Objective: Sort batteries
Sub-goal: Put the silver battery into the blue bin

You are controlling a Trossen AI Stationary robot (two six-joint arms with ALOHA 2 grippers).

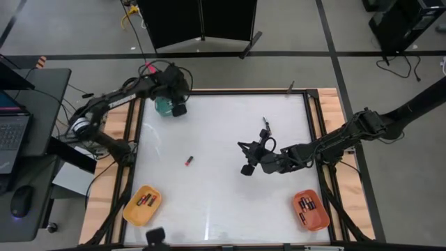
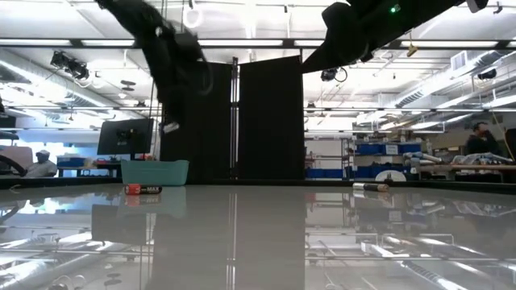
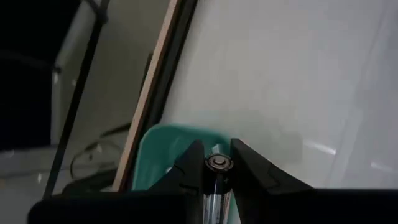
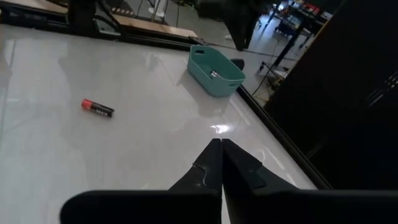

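Item 1. Table (image 1: 223, 202): white top with a wooden border, seen from above.

Item 2. Left gripper (image 3: 217, 163): was poised over the green tray (image 1: 166, 105) at the table's far left corner. Its fingers (image 3: 186, 168) were closed on a battery (image 3: 217, 180), held end-on so that its silvery cap faced the wrist camera; the green tray's rim showed just beyond the fingertips.

Item 3. Right gripper (image 4: 221, 152): was raised above the middle of the table, a little to the right of centre. Its fingers were pressed together with nothing between them.

Item 4. Loose battery, red and black (image 1: 188, 161): lay flat on the bare table, left of centre, well apart from every tray and from both grippers. The right wrist view showed it lying between that gripper and the table's left edge.

Item 5. Second loose battery (image 1: 265, 124): lay on the table beyond the right gripper, towards the far right side.

Item 6. Yellow tray (image 1: 132, 209): stood at the near left corner, with batteries (image 1: 146, 200) lying in it.

Item 7. Orange tray (image 1: 317, 217): stood at the near right corner, with several batteries (image 1: 306, 206) in it.

Item 8. Green tray contents: could not be told from above.
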